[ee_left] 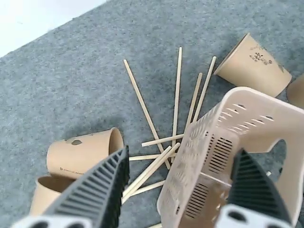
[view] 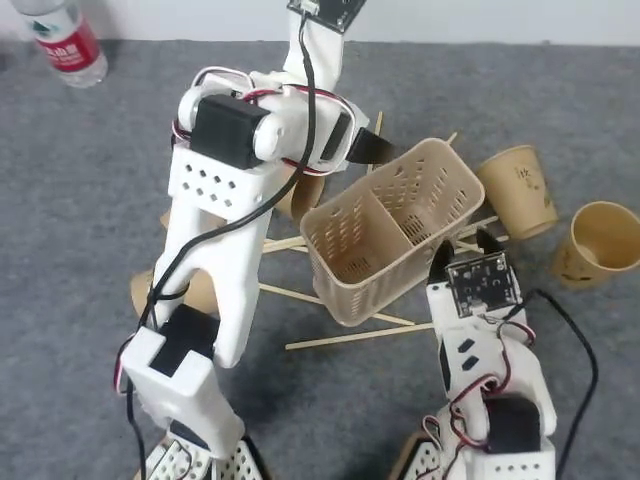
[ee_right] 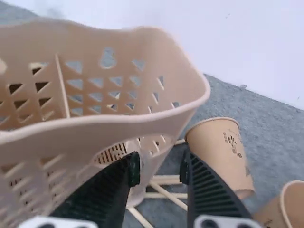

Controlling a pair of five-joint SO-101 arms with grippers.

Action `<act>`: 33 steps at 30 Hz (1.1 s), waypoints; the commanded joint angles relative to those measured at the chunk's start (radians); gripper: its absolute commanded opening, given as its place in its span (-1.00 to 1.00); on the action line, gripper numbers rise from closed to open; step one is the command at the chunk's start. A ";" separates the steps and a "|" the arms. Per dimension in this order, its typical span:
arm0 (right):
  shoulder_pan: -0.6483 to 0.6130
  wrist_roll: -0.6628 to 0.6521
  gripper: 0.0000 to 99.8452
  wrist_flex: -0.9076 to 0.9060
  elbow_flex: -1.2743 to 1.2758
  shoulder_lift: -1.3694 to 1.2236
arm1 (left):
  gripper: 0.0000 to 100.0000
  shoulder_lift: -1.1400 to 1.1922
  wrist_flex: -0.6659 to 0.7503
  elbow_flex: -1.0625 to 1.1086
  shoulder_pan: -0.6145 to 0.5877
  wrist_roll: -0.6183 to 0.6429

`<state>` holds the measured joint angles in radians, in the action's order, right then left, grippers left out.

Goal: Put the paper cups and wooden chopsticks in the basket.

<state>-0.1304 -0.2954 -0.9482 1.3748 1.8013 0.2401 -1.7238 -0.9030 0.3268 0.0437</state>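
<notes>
Basket (view: 410, 265) at centre of grey carpet (view: 90, 200), 2 compartments, both apparently empty: 0 items in, so job judged at approx. its start. Paper cups (view: 518, 190) all outside, all but the furthest right tipped over on carpet: 1 just right of basket, 1 more further right, at least 2 on basket's left, partly hidden under left arm (view: 215, 260). Wooden chopsticks (view: 355, 338) loose around basket, several fanned out on its far side, some running beneath it, 1 long stick along its near side. Basket prob. resting on those sticks, hence slightly off level; contact underneath hidden, so only a guess.

Left gripper (ee_left: 183, 154) above basket's far-left corner, jaws spread wide, grasping nothing; basket corner and crossed sticks visible between them. Likely held high and wide to line up over a pick beside basket, or to clear its rim; can't tell which.

Right gripper (ee_right: 160, 161) low against basket's near-right wall, below rim, jaws parted w/ a narrow gap, basket's wall visible beyond it, no firm pinch evident. Poss. posted there to brace basket against sliding during loading; equally poss. just parked.

Plastic bottle (view: 65, 42) well beyond basket's far-left side, at carpet's edge, no part in job.
</notes>
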 commanded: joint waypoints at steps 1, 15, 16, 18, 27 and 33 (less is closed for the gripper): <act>0.004 -0.048 -0.70 -0.067 -0.091 0.015 | -0.35 -0.021 -0.034 -0.031 0.020 0.011; 0.012 -0.184 -0.70 -0.361 -0.330 0.015 | -0.35 -0.160 -0.032 0.125 0.051 0.002; 0.012 -0.195 -0.70 -0.380 -0.350 0.015 | -0.35 -0.186 -0.032 0.133 0.051 -0.009; 0.012 -0.209 -0.70 -0.414 -0.396 0.015 | -0.35 -0.244 -0.032 0.153 0.049 -0.044; 0.015 -0.232 -0.70 -0.463 -0.620 0.015 | -0.35 -0.425 -0.031 0.332 -0.213 -0.066; 0.016 -0.232 -0.69 -0.349 -0.680 -0.058 | -0.35 -0.617 -0.029 0.588 -0.433 -0.060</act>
<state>-0.1304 -0.5209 -1.3594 0.7457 1.8136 -0.2217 -1.7238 -0.4534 0.0169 -0.0130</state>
